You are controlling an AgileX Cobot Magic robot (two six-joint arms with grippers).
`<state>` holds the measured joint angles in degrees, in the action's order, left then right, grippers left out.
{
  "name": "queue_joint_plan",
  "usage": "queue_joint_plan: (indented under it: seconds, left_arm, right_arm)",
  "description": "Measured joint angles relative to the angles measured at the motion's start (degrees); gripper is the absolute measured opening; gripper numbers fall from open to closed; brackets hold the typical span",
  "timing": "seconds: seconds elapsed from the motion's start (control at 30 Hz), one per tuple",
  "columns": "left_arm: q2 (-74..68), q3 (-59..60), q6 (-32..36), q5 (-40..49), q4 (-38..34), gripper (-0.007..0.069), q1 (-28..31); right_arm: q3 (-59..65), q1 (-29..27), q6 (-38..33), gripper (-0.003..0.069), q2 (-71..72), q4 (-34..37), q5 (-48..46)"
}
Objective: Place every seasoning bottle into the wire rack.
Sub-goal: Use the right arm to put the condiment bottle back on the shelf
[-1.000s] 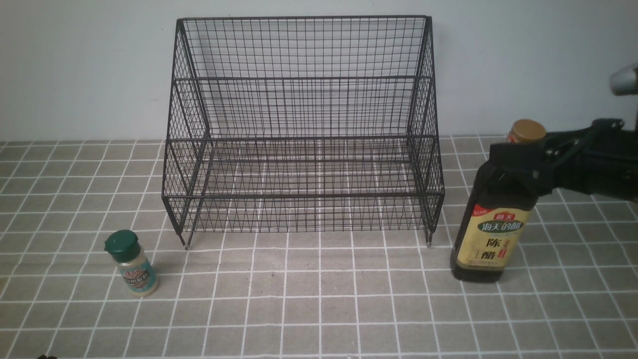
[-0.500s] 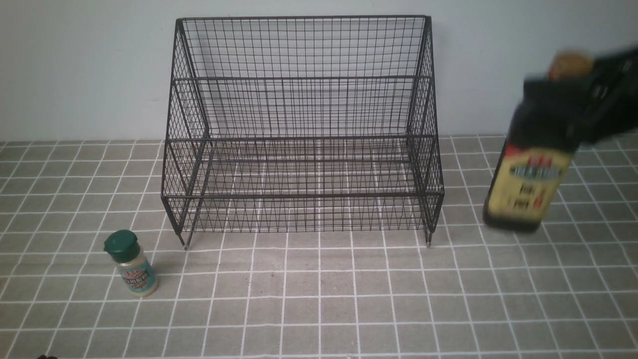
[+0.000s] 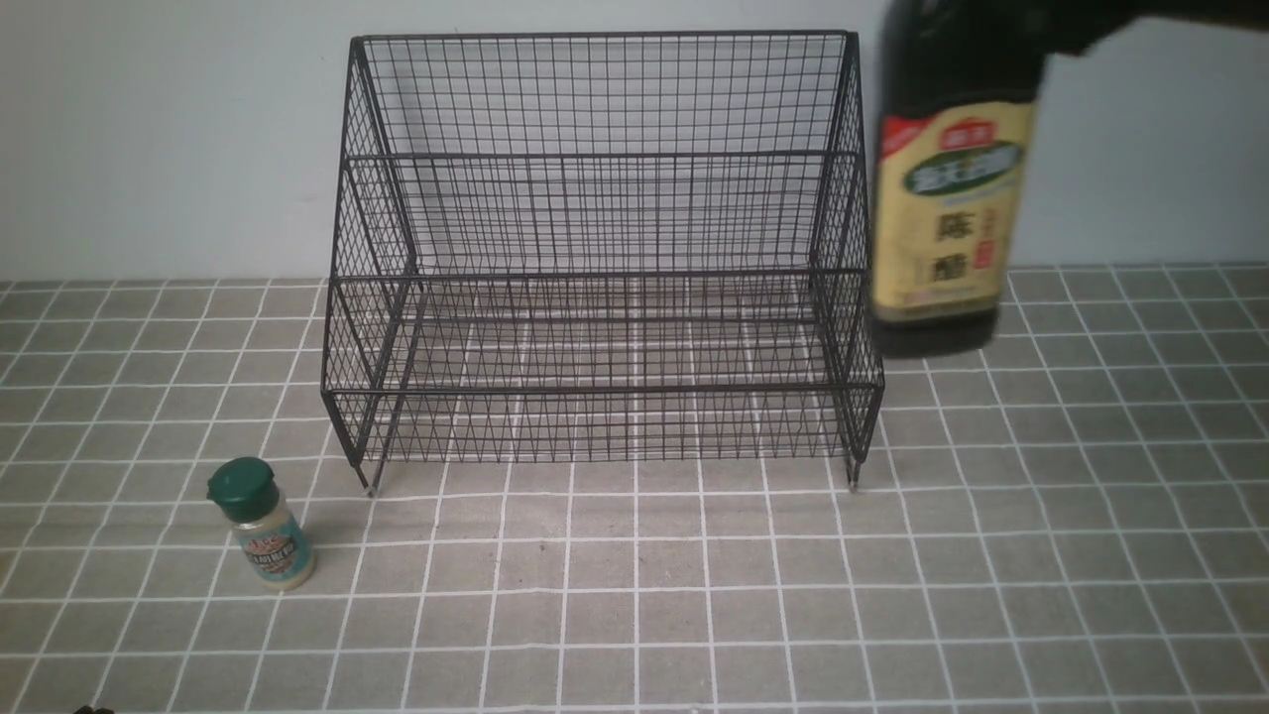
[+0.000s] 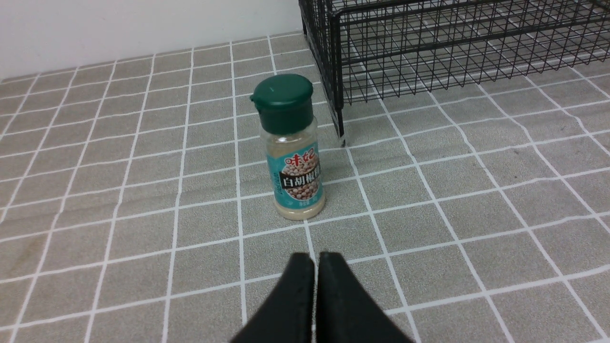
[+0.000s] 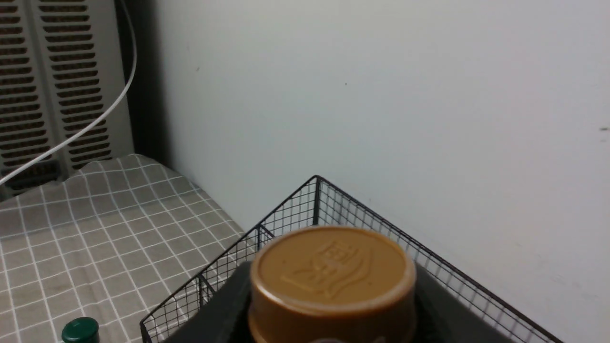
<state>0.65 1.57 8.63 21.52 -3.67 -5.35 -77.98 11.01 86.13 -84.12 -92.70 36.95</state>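
Note:
The tall dark bottle (image 3: 947, 198) with the yellow label hangs upright in the air, just right of the wire rack's (image 3: 600, 248) right side, its base level with the lower tier's back rail. My right gripper (image 5: 329, 312) is shut on its neck below the gold cap (image 5: 333, 267); in the front view the gripper is mostly cut off at the top edge. The small green-capped shaker jar (image 3: 263, 526) stands on the cloth at the rack's front left foot. My left gripper (image 4: 315, 259) is shut and empty, low, a short way in front of the jar (image 4: 293, 152).
The rack (image 4: 429, 43) stands against a pale wall (image 3: 149, 129) on a grey checked cloth (image 3: 634, 595). A vented panel (image 5: 52, 81) and a white cable (image 5: 95, 119) are beyond the table's far left end.
My right gripper has lifted the dark bottle off the cloth and carried it up and left, from beside the rack's right foot to beside the rack's top right side.

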Motion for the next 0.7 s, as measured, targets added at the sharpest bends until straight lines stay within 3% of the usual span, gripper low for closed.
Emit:
queue_joint_plan:
  seconds: [0.27, 0.7]
  left_arm:
    - [0.0, 0.0, 0.0, 0.0, 0.0, -0.0007, 0.0]
    - [0.0, 0.0, 0.0, 0.0, 0.0, -0.0007, 0.0]
  right_arm:
    - [-5.3, 6.8, 0.1, 0.0322, -11.6, -2.3, -3.7]
    - [-6.1, 7.5, 3.8, 0.0322, -20.0, -8.3, -2.5]
